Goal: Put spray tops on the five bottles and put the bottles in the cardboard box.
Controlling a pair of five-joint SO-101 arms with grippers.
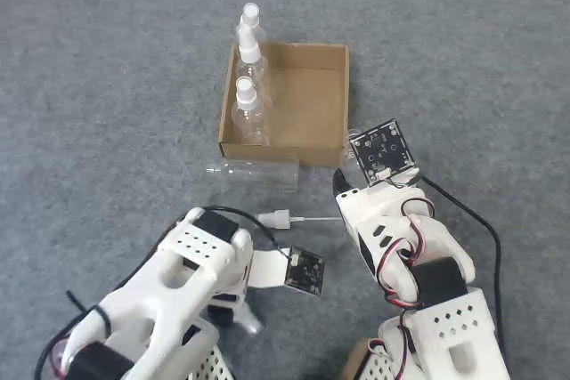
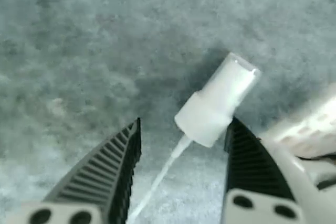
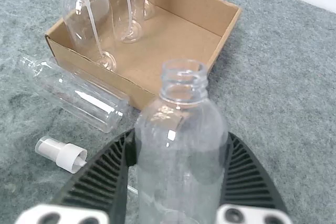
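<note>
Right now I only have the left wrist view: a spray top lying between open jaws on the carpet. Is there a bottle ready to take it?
Observer: Yes, the right gripper holds an uncapped bottle upright.
Operator: Any other bottle without a top?
Observer: One, a clear bottle lying on its side on the carpet, just outside the cardboard box.
Operator: And inside the box?
Observer: Three capped bottles stand along one wall.

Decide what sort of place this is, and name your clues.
Probably a robotics lab bench: two small white arms with exposed wiring, a grey mat, and a cardboard box of clear bottles, with an uncapped bottle in the right hand.
</note>
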